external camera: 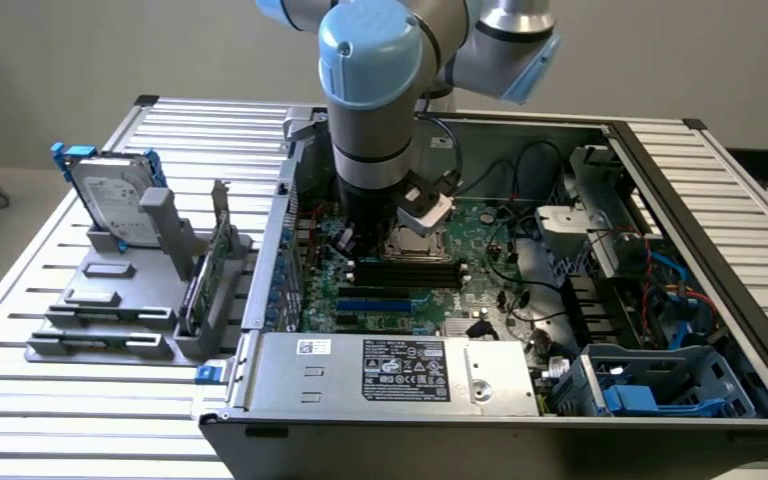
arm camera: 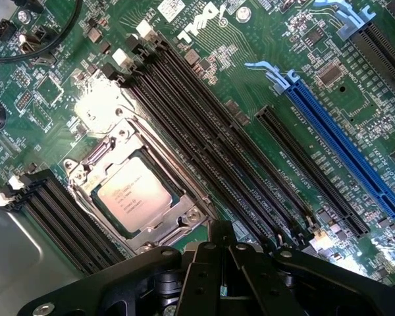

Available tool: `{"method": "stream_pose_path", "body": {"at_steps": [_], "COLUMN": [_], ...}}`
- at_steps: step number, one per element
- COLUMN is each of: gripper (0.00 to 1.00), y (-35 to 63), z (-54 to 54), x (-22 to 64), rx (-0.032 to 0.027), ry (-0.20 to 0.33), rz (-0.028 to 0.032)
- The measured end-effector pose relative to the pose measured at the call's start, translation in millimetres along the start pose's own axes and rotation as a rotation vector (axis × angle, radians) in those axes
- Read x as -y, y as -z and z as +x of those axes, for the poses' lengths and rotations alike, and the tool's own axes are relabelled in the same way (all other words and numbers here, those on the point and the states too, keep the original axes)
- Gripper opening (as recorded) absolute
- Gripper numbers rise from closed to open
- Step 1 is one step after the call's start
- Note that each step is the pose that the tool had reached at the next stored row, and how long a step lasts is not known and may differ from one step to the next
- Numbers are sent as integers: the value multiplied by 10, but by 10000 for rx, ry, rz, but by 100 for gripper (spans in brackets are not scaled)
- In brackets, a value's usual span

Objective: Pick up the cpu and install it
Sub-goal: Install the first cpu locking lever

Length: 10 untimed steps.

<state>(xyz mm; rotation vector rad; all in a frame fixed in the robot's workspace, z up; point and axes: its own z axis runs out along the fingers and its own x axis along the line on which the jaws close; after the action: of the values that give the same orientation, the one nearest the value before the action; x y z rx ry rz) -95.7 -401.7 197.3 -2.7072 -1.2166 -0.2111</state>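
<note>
The cpu (arm camera: 133,197), a small square chip with a dull silver top, lies flat inside the metal-framed socket (arm camera: 92,161) on the green motherboard (arm camera: 263,59). My gripper (arm camera: 218,229) hovers just beside the socket, over the black memory slots. Its dark fingers are shut together with nothing between them. In the exterior view the gripper (external camera: 420,215) hangs inside the open computer case, just beside the socket (external camera: 418,245).
Black memory slots (arm camera: 210,138) flank the socket and a blue expansion slot (arm camera: 345,148) runs further out. A hard drive with blue brackets (external camera: 111,195) stands on a grey rack at the exterior view's left. Power supply (external camera: 404,370), cables and a blue drive cage (external camera: 664,385) crowd the case.
</note>
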Motion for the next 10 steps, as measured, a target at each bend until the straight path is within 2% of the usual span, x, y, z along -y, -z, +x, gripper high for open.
{"method": "stream_pose_path", "body": {"at_steps": [10], "gripper": [11], "y": [-3], "z": [8], "x": [10], "rx": [-7], "ry": [-66], "rz": [-14]}}
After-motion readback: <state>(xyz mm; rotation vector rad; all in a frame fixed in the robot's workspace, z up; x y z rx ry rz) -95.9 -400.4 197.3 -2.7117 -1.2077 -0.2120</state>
